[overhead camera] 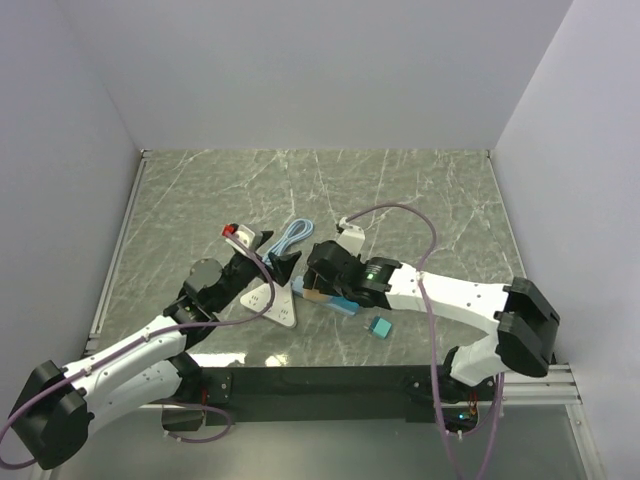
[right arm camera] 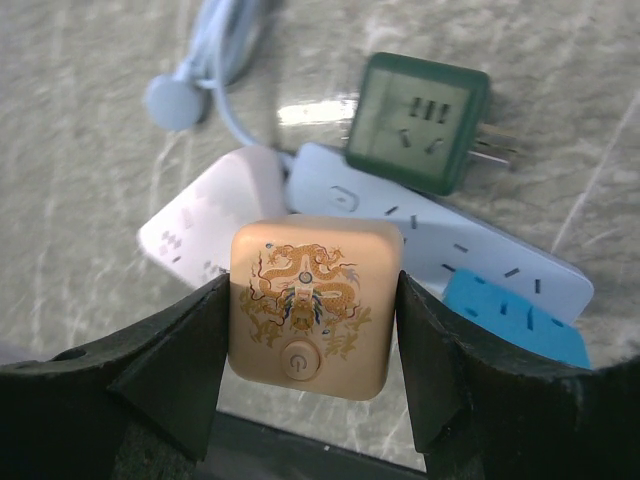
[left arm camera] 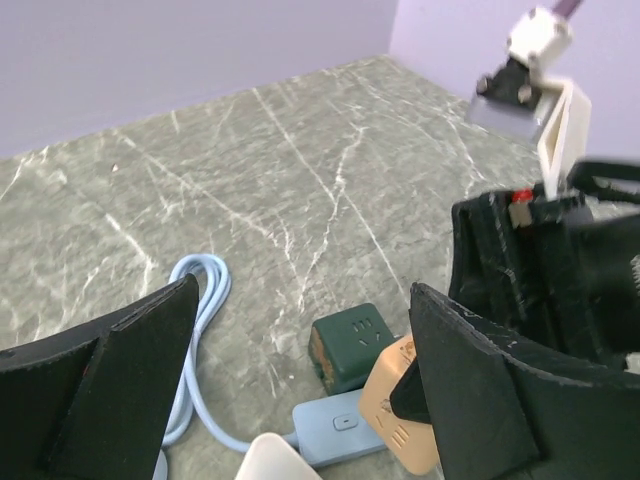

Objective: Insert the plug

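Observation:
The plug is a peach cube (right arm camera: 315,290) with a dragon print and a power button on top. My right gripper (right arm camera: 312,310) is shut on its two sides. It sits over one end of the pale blue power strip (right arm camera: 450,245), and its pins are hidden. In the left wrist view the same cube (left arm camera: 395,415) shows beside the strip (left arm camera: 335,428). My left gripper (left arm camera: 303,300) hangs open well above the table, to the left of them, holding nothing. From the top view, the left gripper (overhead camera: 275,262) and right gripper (overhead camera: 318,285) nearly face each other.
A dark green cube plug (left arm camera: 350,345) lies on the table just behind the strip. The strip's blue cable (left arm camera: 200,330) loops at the left. A white triangular adapter (overhead camera: 275,303) lies by the left gripper. A bright blue block (right arm camera: 515,320) lies on the strip and a teal cube (overhead camera: 378,328) lies nearer the front.

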You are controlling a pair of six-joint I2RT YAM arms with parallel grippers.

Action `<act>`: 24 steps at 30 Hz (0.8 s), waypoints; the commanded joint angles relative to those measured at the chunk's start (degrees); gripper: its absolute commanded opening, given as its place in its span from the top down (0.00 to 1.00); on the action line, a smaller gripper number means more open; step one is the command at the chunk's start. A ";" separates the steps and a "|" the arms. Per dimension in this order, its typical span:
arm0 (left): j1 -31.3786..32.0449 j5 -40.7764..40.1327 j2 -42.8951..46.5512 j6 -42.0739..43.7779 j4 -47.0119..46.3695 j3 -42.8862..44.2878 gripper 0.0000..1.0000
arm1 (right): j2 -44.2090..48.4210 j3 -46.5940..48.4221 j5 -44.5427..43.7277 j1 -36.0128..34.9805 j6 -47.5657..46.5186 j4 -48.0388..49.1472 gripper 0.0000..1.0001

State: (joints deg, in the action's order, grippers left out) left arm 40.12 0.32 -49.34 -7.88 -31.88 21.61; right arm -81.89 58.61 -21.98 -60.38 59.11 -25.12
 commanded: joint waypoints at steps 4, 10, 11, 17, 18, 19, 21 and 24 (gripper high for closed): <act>-1.00 -2.69 1.88 -2.75 -1.08 -1.74 0.07 | -3.54 4.05 -7.46 -0.62 5.49 -3.08 1.00; -1.62 -2.86 1.36 -3.37 -0.82 -1.39 0.07 | -3.72 4.76 -10.10 0.00 5.93 -4.49 1.00; -1.71 -3.04 1.01 -3.46 -0.73 -1.30 0.06 | -3.72 4.67 -10.36 0.00 6.36 -4.49 1.00; -2.06 -3.57 1.26 -3.81 -0.47 -1.57 0.06 | -5.03 4.58 -10.81 0.17 8.21 -5.46 1.00; -2.06 -3.48 1.35 -4.07 -0.38 -1.65 0.06 | -5.21 4.58 -10.55 0.17 8.47 -5.46 1.00; -2.15 -3.31 1.53 -4.16 -0.29 -1.65 0.06 | -5.82 4.58 -10.37 0.17 8.65 -5.11 1.00; -2.24 -2.95 1.88 -4.25 -0.29 -1.74 0.06 | -6.79 4.93 -10.45 0.18 9.27 -5.20 1.00; -2.24 -2.60 2.06 -4.51 -0.29 -1.92 0.06 | -7.32 4.33 -10.46 0.17 10.49 -4.77 1.00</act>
State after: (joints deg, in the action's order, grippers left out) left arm 38.15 -2.46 -48.36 -11.35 -31.44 19.88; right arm -89.03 60.90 -29.52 -60.49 67.02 -30.17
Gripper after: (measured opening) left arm 0.939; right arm 0.686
